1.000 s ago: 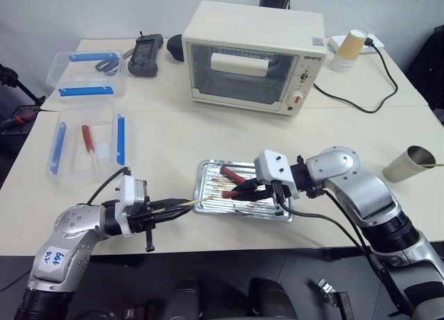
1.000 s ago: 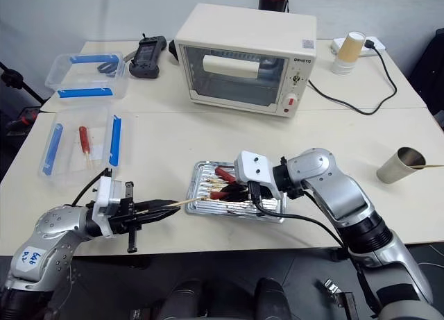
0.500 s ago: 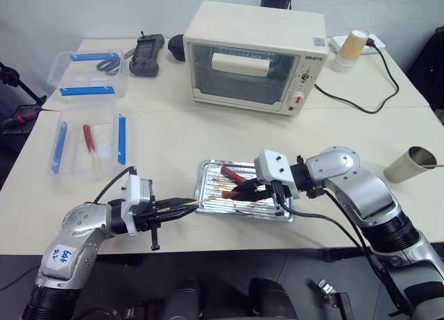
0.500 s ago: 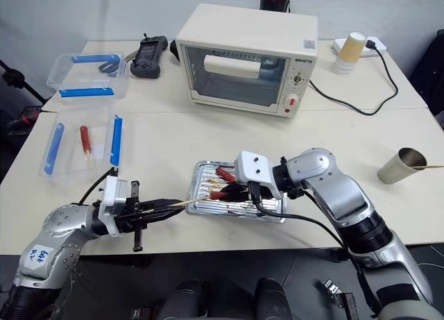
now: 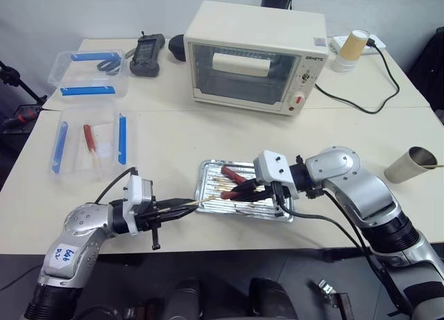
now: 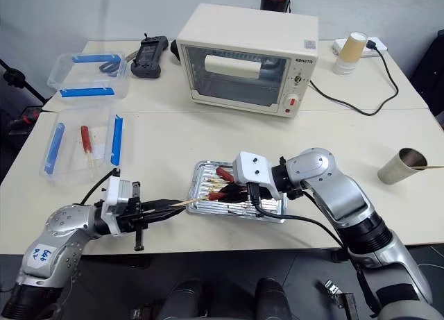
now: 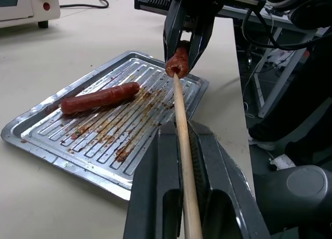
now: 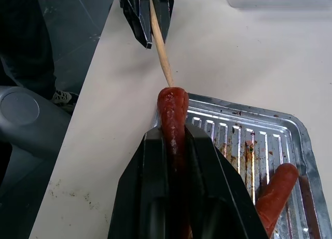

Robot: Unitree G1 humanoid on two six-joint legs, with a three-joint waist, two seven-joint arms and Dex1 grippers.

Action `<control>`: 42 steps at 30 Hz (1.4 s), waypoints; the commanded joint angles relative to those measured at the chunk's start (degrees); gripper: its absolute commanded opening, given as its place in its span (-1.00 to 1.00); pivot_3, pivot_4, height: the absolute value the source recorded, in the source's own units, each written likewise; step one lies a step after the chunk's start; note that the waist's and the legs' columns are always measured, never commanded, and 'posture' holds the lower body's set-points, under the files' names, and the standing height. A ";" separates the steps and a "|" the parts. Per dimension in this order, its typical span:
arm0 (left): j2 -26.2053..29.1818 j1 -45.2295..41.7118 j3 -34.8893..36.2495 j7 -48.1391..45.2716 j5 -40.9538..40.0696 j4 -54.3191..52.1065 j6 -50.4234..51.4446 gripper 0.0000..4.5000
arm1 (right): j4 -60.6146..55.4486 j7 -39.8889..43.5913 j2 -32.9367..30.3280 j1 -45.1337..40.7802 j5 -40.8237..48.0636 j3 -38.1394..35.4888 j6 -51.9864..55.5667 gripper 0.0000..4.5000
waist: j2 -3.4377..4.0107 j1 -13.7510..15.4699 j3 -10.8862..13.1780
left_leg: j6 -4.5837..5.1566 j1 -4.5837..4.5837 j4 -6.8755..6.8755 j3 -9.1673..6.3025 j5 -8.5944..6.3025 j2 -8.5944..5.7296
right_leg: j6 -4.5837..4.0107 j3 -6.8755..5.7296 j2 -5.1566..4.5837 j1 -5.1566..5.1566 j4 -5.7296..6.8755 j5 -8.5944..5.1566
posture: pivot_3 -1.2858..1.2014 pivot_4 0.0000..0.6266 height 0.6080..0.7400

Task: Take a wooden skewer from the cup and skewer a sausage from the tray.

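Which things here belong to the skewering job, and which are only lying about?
In use: wooden skewer, sausage, tray, cup, left gripper, right gripper.
Lying about: toaster oven, two plastic boxes, tan-and-white cup, remote.

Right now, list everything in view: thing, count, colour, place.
sausage: one, reddish-brown, clamped in the right pincer above the tray, skewer tip at its end
second sausage: one, reddish-brown, lying in the tray
wooden skewer: one, pale, in the left pincer
tray: one, shiny metal, table front
cup: one, grey-beige, table's right edge
toaster oven: one, cream, table back
clear boxes: two, blue clips, left side
tan-and-white cup: one, behind the oven's right
black handset: one, back left
left pincer: black, shut on skewer
right pincer: black, shut on sausage
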 commanded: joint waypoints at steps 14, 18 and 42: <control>-1.93 -6.38 -5.35 -2.30 1.57 1.73 -0.10 -1.00 | -0.96 3.32 1.46 -3.46 -1.23 2.22 -2.31 -0.90 | 0.00 0.06 0.00 | 0.01 0.00 0.05 0.00 0.01 -0.01 | 0.00 0.00 0.00 0.00 0.06 0.00 | 0.03 -0.52 1.00; -3.46 -8.84 -7.60 -3.39 1.99 2.79 0.43 -1.00 | -1.11 3.75 2.66 -4.13 -1.50 2.62 -1.94 -0.90 | 0.00 0.03 0.00 | 0.01 0.00 0.06 -0.01 0.01 -0.02 | 0.00 -0.01 0.00 0.00 0.08 0.00 | 0.03 -0.52 1.00; -5.79 -8.12 -2.43 -4.03 4.18 4.52 -0.67 -1.00 | -0.07 8.42 -4.21 1.74 -0.11 -6.06 -2.34 0.03 | -0.02 0.04 -0.01 | 0.00 0.01 0.11 -0.02 0.02 0.00 | 0.00 -0.06 -0.01 -0.01 0.17 0.00 | 0.03 -0.52 1.00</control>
